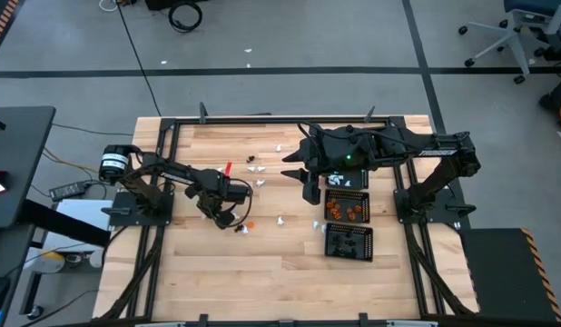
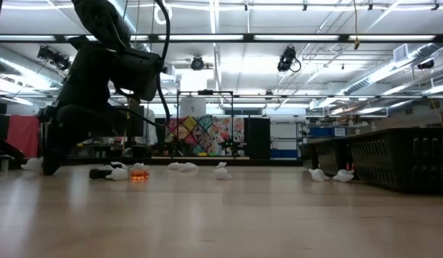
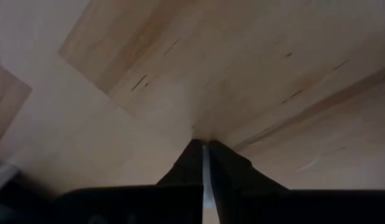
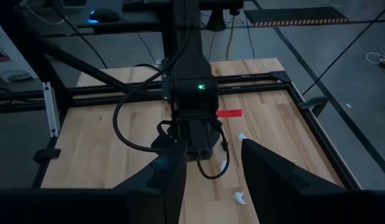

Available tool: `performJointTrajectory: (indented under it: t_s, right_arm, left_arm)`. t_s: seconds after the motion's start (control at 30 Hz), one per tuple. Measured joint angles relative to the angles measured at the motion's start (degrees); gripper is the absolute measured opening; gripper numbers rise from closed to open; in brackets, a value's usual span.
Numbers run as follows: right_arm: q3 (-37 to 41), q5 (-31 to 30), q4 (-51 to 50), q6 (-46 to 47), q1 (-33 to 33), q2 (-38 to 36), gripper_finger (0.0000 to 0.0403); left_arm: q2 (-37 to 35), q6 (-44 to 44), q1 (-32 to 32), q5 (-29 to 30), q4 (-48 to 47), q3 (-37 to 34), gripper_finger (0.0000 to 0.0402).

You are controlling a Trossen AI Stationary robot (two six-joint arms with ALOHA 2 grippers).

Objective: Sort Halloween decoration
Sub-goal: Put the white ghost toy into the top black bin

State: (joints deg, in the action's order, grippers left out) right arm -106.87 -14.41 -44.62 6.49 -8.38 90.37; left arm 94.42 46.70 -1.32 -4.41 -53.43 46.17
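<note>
Fingers [image 3: 194,163] of the left gripper [image 3: 204,149] pressed together, only a thin slit between them, tips down against the pale wooden tabletop [image 3: 255,68]; nothing visibly caught between the tips. Seen from above, left gripper [image 1: 228,221] low over the table's left half, just beside a tiny orange trinket [image 1: 248,223] and a small white one [image 1: 243,231]. From table height, same orange trinket [image 2: 139,173] resting on the wood close to the dark arm, white pieces [image 2: 120,173] around it.

Fingers [image 4: 169,174] of the right gripper [image 4: 211,171] standing apart with a clear gap, holding nothing, hovering near the middle of the table; from above, right gripper [image 1: 308,186] beside the column of three square black mesh trays [image 1: 348,211].

Halloween decoration partly sorted: white trinkets in the far tray [image 1: 346,181], orange ones in the middle tray [image 1: 347,209], black ones in the near tray [image 1: 349,242]. More white trinkets [image 1: 281,221] loose on the wood between the two grippers, others [image 1: 256,167] toward the far edge, small dark pieces among them. Short red strip [image 1: 228,168] sticking out from the left arm.
</note>
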Motion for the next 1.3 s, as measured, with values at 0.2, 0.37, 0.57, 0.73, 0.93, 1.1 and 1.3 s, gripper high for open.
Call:
performJointTrajectory:
  t_s: [0.2,0.37,0.57,0.73,0.93,1.1,1.3]
  right_arm:
    - [0.00,-0.92,0.00,0.86,0.00,0.00,0.0158]
    - [0.00,-0.50,-0.61,1.28,0.00,0.04,0.0158]
    - [0.30,-1.69,-8.22,1.79,0.00,1.48,0.0158]
    - [0.31,-4.08,-13.91,4.22,0.04,1.04,0.0158]
    - [0.31,-4.02,-13.72,4.95,0.00,0.66,0.0158]
    - [0.31,-3.83,-18.83,6.86,0.00,0.42,0.0158]
    - [5.56,-0.52,-21.46,10.42,0.39,0.09,0.0158]
  left_arm:
    - [-0.41,-2.26,-0.15,-0.40,0.08,-0.06,0.0010]
    - [-0.41,-4.89,-0.22,-0.81,0.09,-0.07,0.0010]
    - [-0.47,-4.95,-0.22,-0.83,1.80,-0.12,0.0010]
    - [-0.92,-5.76,-0.20,0.03,2.74,1.57,0.0010]
    - [-1.59,-7.33,-1.49,0.41,5.42,4.06,0.0010]
    - [-1.70,-7.58,-1.46,-0.64,7.17,7.39,0.0010]
    - [-1.74,-8.61,-3.07,-1.80,12.74,9.10,0.0010]
